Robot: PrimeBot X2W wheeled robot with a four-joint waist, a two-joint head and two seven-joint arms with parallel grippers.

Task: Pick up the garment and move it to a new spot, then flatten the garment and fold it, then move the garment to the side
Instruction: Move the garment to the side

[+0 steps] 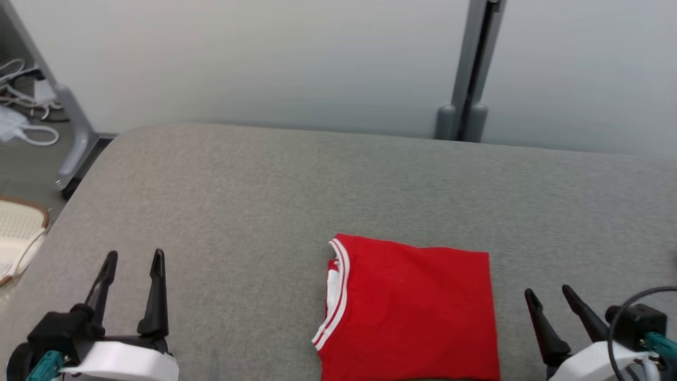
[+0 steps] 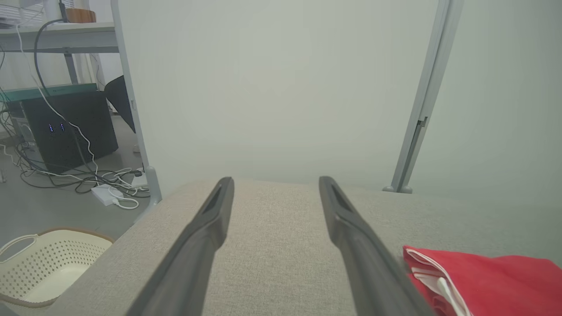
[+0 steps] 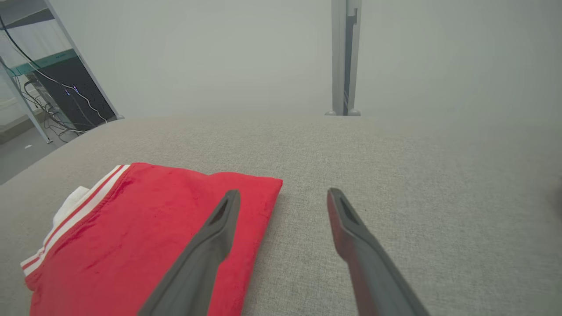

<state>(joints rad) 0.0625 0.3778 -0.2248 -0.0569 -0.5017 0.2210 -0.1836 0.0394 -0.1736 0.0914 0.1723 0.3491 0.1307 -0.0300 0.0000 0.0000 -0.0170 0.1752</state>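
Note:
A red garment with white striped trim lies folded into a neat rectangle on the grey padded table, near its front edge and right of centre. Its trimmed edge faces left. The same garment lies at lower left in the right wrist view, and its corner peeks in at lower right of the left wrist view. My left gripper hovers open at the lower left, far from the cloth. My right gripper stands open just right of the garment, empty.
A cream perforated basket sits on the floor off the table's left edge. Cables and a power strip lie on the floor beyond it. A pale partition wall with a grey post stands behind the table.

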